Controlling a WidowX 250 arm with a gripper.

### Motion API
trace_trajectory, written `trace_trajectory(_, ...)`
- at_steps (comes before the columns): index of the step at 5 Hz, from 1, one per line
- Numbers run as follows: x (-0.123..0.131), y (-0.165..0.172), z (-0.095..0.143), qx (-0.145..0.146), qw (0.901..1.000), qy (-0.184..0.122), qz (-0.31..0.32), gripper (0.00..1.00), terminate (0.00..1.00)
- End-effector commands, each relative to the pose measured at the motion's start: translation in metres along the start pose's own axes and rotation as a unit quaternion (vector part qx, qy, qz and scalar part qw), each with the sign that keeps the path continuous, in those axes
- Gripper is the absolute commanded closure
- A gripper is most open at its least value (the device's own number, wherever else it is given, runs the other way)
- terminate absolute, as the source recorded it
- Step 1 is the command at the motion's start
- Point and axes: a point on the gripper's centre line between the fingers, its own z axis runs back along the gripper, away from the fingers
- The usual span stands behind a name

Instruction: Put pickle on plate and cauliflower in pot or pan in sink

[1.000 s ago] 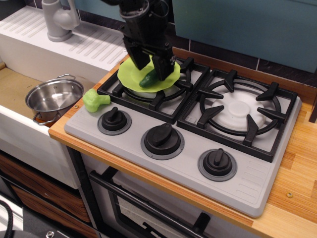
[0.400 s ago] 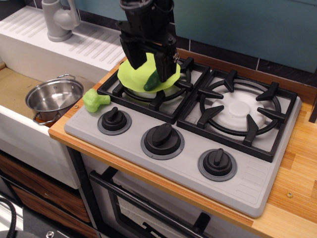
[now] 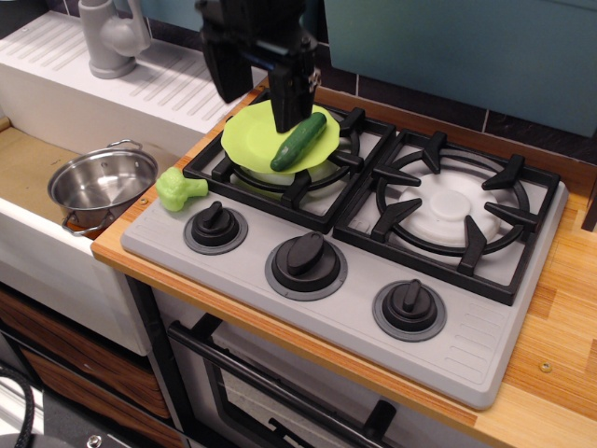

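Note:
The dark green pickle (image 3: 298, 142) lies on the lime-green plate (image 3: 252, 136), which rests on the left stove burner grate. My black gripper (image 3: 259, 101) hangs open and empty just above the plate's back left part, clear of the pickle. The light green cauliflower (image 3: 178, 188) lies on the stove's front left corner, beside the left knob. The shiny steel pot (image 3: 101, 185) stands empty in the sink (image 3: 28, 159) at the left, below the counter edge.
The grey tap (image 3: 110, 37) and ribbed white drainboard (image 3: 177, 89) stand behind the sink. Three black knobs (image 3: 305, 259) line the stove front. The right burner grate (image 3: 454, 210) is bare. A wooden counter (image 3: 560, 317) runs at the right.
My gripper has let go of the pickle, which now lies on the plate, and has risen up and to the left away from it.

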Motion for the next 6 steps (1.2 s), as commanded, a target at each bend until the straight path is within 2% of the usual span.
trace_trajectory(1, 0.010, 0.000, 0.022, 0.017, 0.9993, -0.034, -0.005, 0.00, 0.00)
trace_trajectory(3, 0.010, 0.000, 0.022, 0.017, 0.9993, -0.034, -0.005, 0.00, 0.00)
trace_trajectory(4, -0.013, 0.005, 0.016, 0.014, 0.9960, -0.071, 0.052, 0.00, 0.00)
trace_trajectory(5, -0.032, 0.020, 0.009, 0.039, 0.9920, -0.104, 0.059, 0.00, 0.00)
trace_trajectory(6, -0.045, 0.035, 0.005, 0.056, 0.9885, -0.125, 0.064, 0.00, 0.00)
